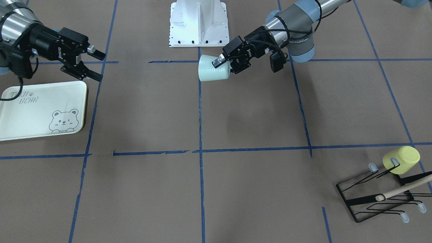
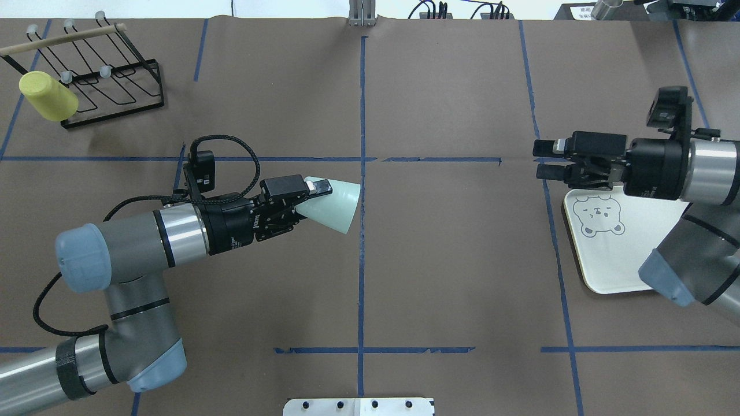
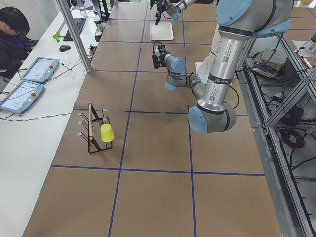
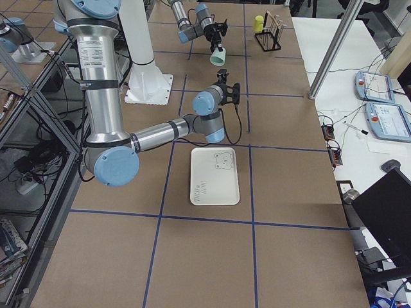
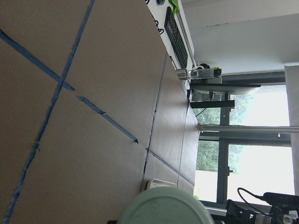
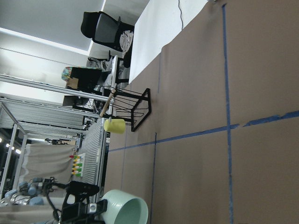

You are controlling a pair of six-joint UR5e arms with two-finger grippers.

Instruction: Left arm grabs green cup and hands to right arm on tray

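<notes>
My left gripper (image 1: pixel 223 66) is shut on the pale mint-green cup (image 1: pixel 213 69), holding it on its side above the table's middle, open mouth towards the right arm. The cup also shows in the overhead view (image 2: pixel 334 203), held by the left gripper (image 2: pixel 310 200). My right gripper (image 1: pixel 100 65) is open and empty, hanging over the far edge of the tray (image 1: pixel 30 114) and pointing at the cup. Overhead, the right gripper (image 2: pixel 539 158) is well apart from the cup, and the tray (image 2: pixel 613 260) lies below it.
A yellow-green cup (image 2: pixel 47 95) hangs on a black wire rack (image 2: pixel 110 81) at the far left corner. The white robot base (image 1: pixel 198 23) stands between the arms. Blue tape lines cross the brown table.
</notes>
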